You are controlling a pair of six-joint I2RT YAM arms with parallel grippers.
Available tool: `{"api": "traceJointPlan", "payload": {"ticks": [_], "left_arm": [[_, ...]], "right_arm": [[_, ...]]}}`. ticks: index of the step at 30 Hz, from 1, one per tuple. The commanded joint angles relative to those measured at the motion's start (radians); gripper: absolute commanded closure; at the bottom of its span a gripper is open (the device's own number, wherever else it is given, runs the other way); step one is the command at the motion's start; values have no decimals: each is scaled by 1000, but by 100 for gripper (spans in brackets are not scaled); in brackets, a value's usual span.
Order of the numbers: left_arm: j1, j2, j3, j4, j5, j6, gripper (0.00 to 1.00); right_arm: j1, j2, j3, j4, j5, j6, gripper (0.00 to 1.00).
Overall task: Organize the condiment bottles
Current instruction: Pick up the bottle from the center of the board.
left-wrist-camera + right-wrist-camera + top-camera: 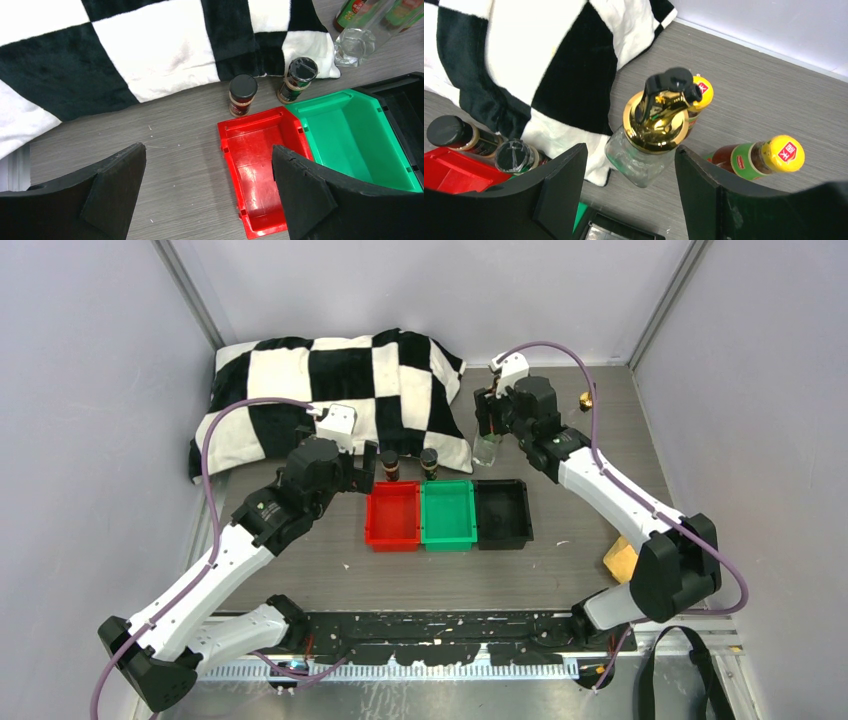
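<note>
A tall clear glass bottle (644, 160) with a gold pourer top (659, 120) stands by the pillow's corner. My right gripper (630, 150) is open just above it, one finger on each side of the top, with a gap showing on the left. Two reddish-brown bottles with yellow caps (700, 90) (764, 156) stand behind and to the right of it. Two short dark black-capped bottles (243, 94) (298, 79) stand just behind the red tray (260, 150) and green tray (350, 135). My left gripper (209, 170) hangs open and empty over the table at the red tray's left edge.
The red tray (393, 515), green tray (447, 515) and black tray (502, 512) sit side by side mid-table. A black-and-white checkered pillow (330, 390) fills the back left. Another clear glass bottle with a gold pourer top stands at the back right, and a tan object (620, 558) sits near the right arm's base.
</note>
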Motion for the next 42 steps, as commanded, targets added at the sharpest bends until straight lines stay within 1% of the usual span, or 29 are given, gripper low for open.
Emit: {"api": "traceJointPlan", "payload": {"ticks": [1,6,13,18,22,26,28,29,31,37,42], "left_arm": [[-4,-14,-2,48,13,-7,3],[-4,-11,-4,47,18,-6,3],[-4,-9,-5,48,21,-6,3],[-4,-7,-6,49,23,-5,3],[-4,-6,-5,49,26,-5,3],[-4,-4,-5,49,27,-6,3],[-4,-3,-5,49,29,-6,3],[-4,-3,-5,49,30,-6,3],[-4,-1,-5,49,29,-6,3],[-4,1,-6,49,29,-6,3],[-4,3,-5,50,29,-6,3]], "right_arm": [[5,21,61,99,12,-23,30],[5,32,43,174,24,-20,34],[6,53,25,232,37,-12,39],[6,65,23,246,47,-12,41],[5,71,18,252,55,-13,45],[5,72,9,256,67,-12,48],[5,71,3,258,69,-12,51],[4,73,3,258,73,-11,54],[4,75,4,257,76,-10,64],[4,87,16,246,87,-9,98],[4,87,25,242,87,-9,99]]}}
